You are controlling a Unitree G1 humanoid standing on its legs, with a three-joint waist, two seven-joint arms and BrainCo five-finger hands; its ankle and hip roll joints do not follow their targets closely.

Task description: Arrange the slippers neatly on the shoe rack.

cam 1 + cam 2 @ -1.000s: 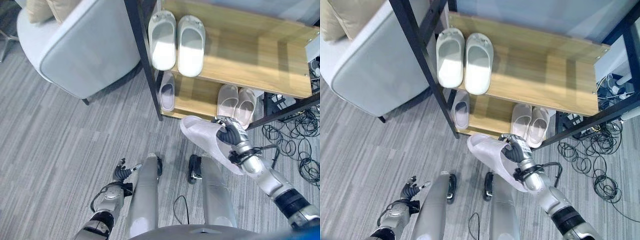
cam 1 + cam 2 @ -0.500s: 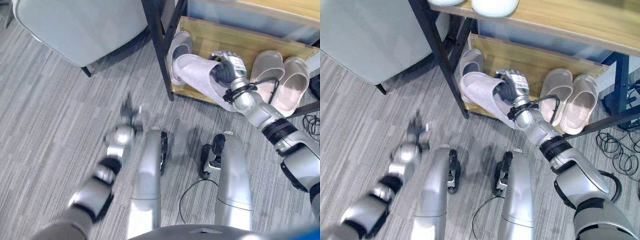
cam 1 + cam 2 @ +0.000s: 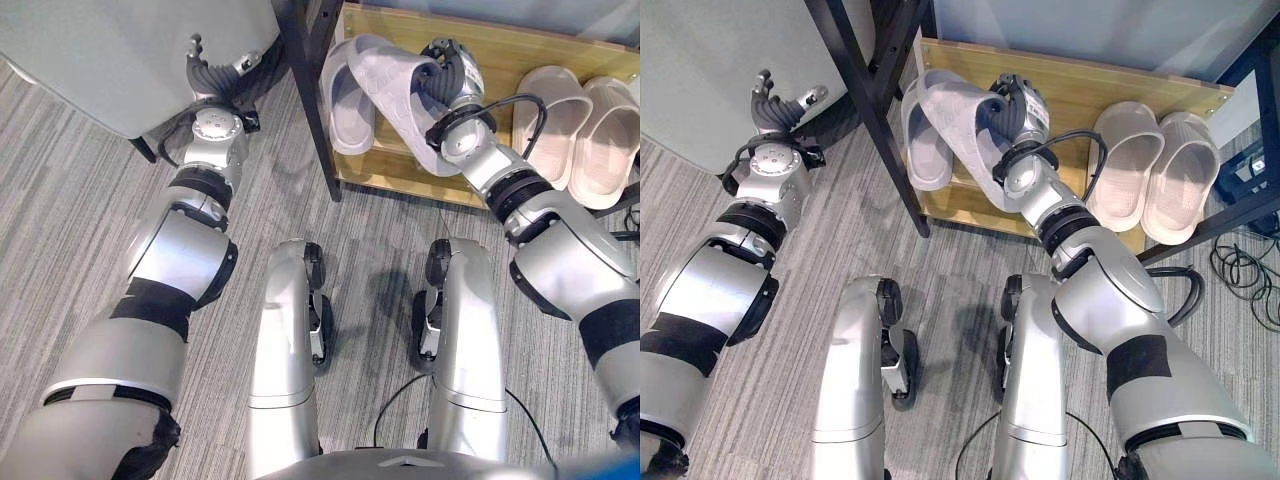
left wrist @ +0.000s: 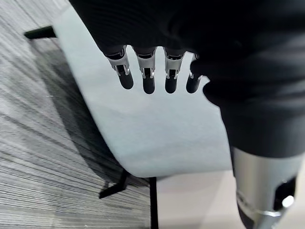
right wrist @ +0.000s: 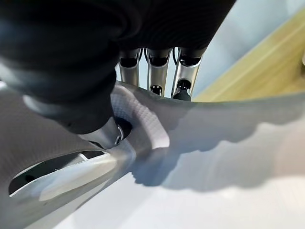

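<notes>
Held slipper (image 3: 395,90) covers part of the grey slipper (image 3: 345,100) behind it; rack post (image 3: 310,90) hides that slipper's edge; beige pair (image 3: 585,125) cut off at frame edge.

The right arm stretches forward, its right hand (image 3: 452,72) curled with thumb and fingers pinched tight. The left arm reaches ahead too, left hand (image 3: 213,75) raised, fingers loosely spread.
</notes>
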